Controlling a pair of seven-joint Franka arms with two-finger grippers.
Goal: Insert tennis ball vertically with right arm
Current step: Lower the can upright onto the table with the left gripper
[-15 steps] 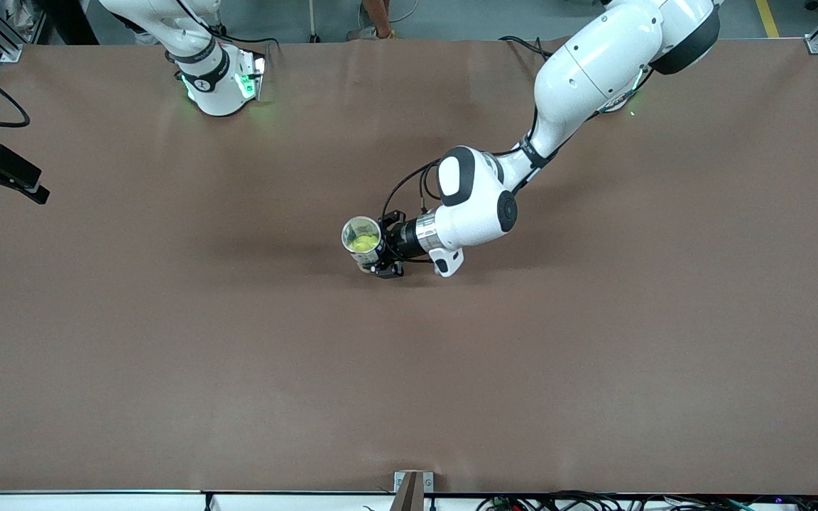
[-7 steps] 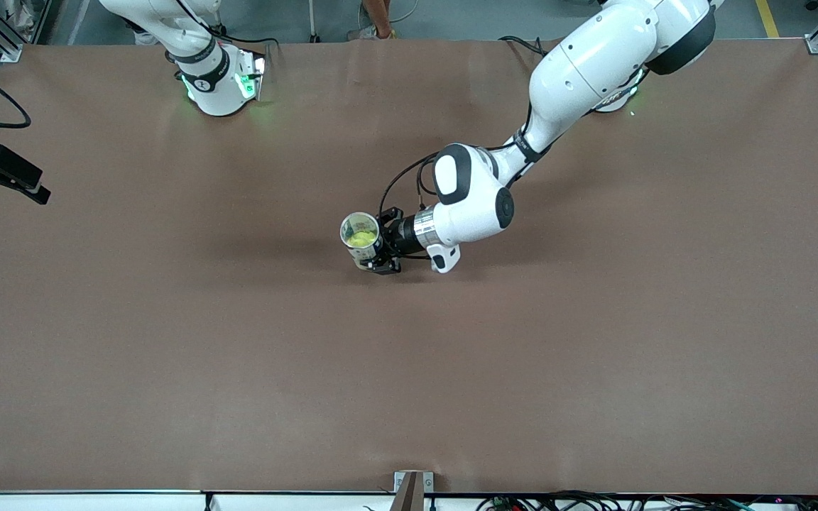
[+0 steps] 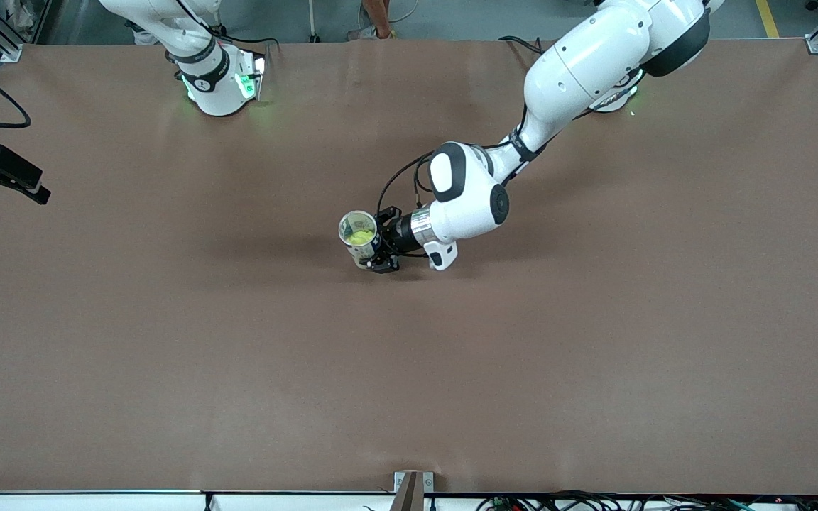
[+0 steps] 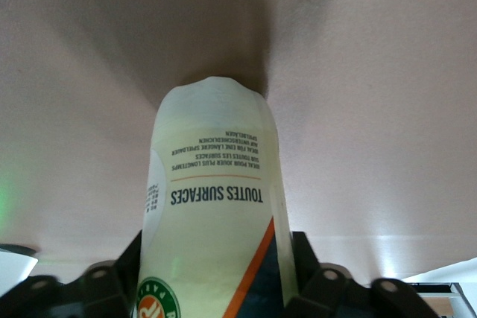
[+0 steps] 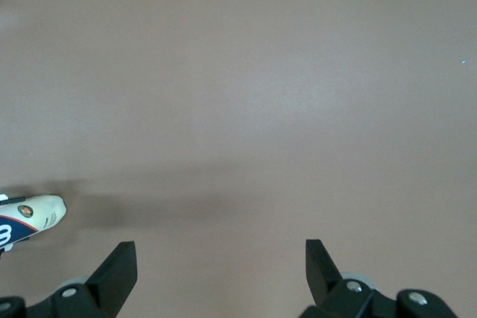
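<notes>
Front view: the can (image 3: 358, 231) stands upright mid-table, mouth up, with the ball (image 3: 361, 240) already inside. The left gripper (image 3: 375, 243) flanks it from 3 o'clock; holding or released, I cannot tell. The right gripper (image 5: 216, 266), spread wide and empty, waits well apart.

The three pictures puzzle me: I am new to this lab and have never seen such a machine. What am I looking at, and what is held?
Two white robot arms stand at a brown table. The wide picture comes from a camera high across from them. There the left gripper is around an upright tennis ball can with a yellow tennis ball inside. The close picture of the label comes from that arm's wrist, fingers beside the can. The last comes from the waiting right arm's wrist: the right gripper is open, holding nothing.
</notes>
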